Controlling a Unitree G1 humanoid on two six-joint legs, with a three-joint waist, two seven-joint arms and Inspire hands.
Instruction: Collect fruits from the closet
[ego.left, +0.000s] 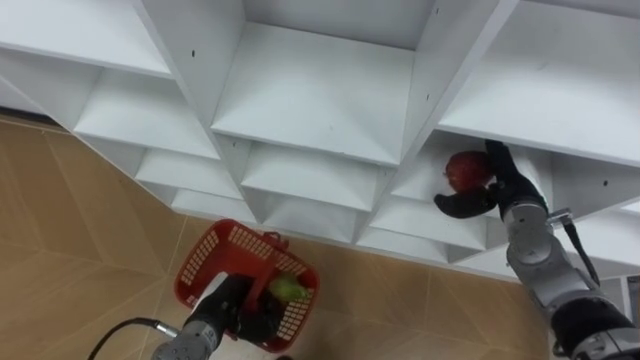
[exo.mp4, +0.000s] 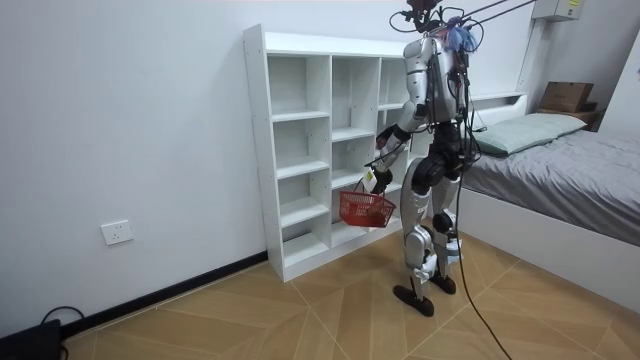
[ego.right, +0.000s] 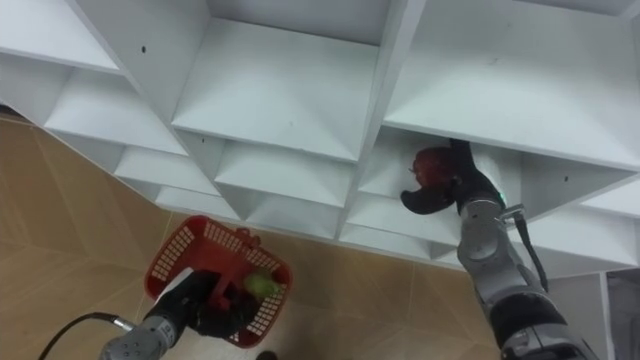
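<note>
A red apple (ego.left: 464, 170) sits in a right-hand compartment of the white closet (ego.left: 310, 100). My right hand (ego.left: 497, 188) is open round it, thumb under the fruit and fingers along its far side. Low on the left, my left hand (ego.left: 232, 303) is shut on the handle of a red plastic basket (ego.left: 212, 260), which hangs in front of the lower shelves. A green fruit (ego.left: 288, 289) lies inside the basket. In the room view I stand upright facing the closet (exo.mp4: 300, 150), with the basket (exo.mp4: 365, 208) held at hip height.
The closet's other compartments look bare. Wooden floor (ego.left: 60, 240) runs below and to the left. In the room view a bed (exo.mp4: 560, 160) stands close behind me, and a wall socket (exo.mp4: 117, 232) sits low on the white wall.
</note>
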